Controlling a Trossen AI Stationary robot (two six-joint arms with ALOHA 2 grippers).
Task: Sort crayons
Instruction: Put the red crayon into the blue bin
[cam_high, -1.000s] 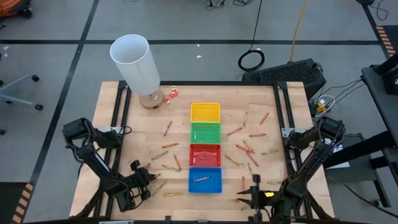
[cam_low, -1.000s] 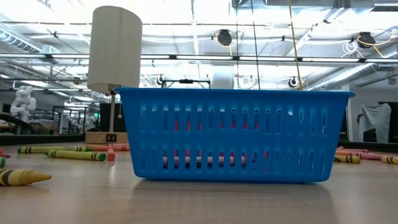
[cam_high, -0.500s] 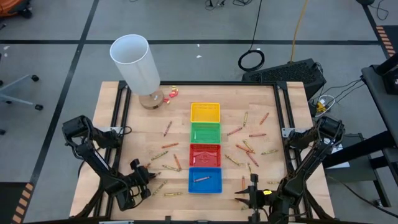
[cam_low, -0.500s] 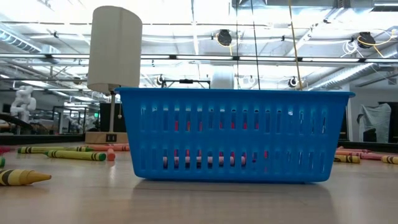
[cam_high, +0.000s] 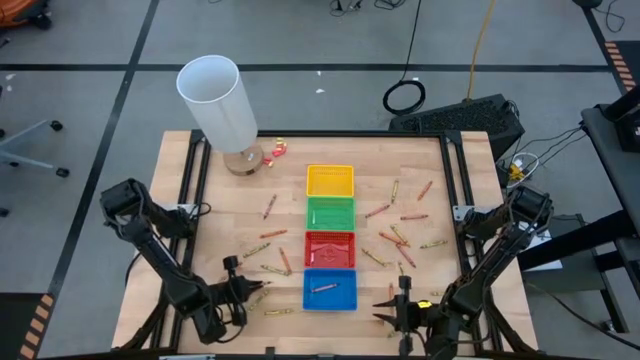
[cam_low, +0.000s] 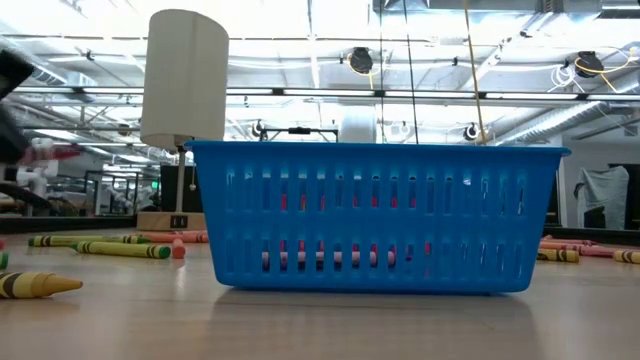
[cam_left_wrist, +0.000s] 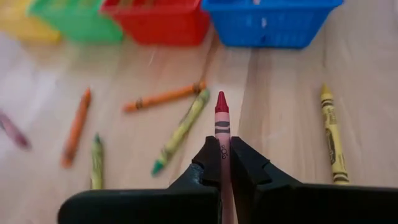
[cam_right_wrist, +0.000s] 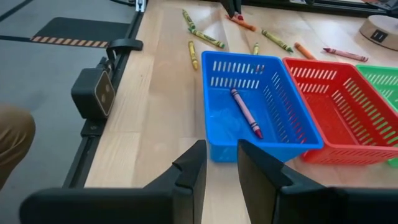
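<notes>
Four trays stand in a row down the table's middle: yellow (cam_high: 330, 181), green (cam_high: 330, 213), red (cam_high: 329, 248) and blue (cam_high: 330, 289). A red crayon (cam_right_wrist: 245, 113) lies in the blue tray. Loose crayons lie flat on the wood left (cam_high: 270, 243) and right (cam_high: 400, 240) of the trays. My left gripper (cam_high: 247, 290), near-left of the blue tray, is shut on a red crayon (cam_left_wrist: 221, 118). My right gripper (cam_high: 400, 300) hovers open at the near right of the blue tray, with nothing between its fingers (cam_right_wrist: 194, 167). My left gripper pinches the red crayon's wrapped shaft (cam_left_wrist: 222, 144) between its two fingers (cam_left_wrist: 208, 163). The fingers slant downward from the table's near left toward the trays, and the crayon lies along them. Its pointed tip (cam_left_wrist: 221, 98) sticks out ahead, clear of the table.
A tall white cylinder (cam_high: 218, 100) stands on a round base at the far left, with small red and yellow bits (cam_high: 276, 148) beside it. In front of the left gripper lie an olive crayon (cam_left_wrist: 181, 130), an orange one (cam_left_wrist: 163, 98) and a yellow one (cam_left_wrist: 331, 134). Black rails (cam_high: 190, 190) run along both table sides.
My left gripper has risen and gone toward the table's right, nearer the blue tray, rolling about its own axis. It stays shut and now shows as a blur at the low view's left edge.
</notes>
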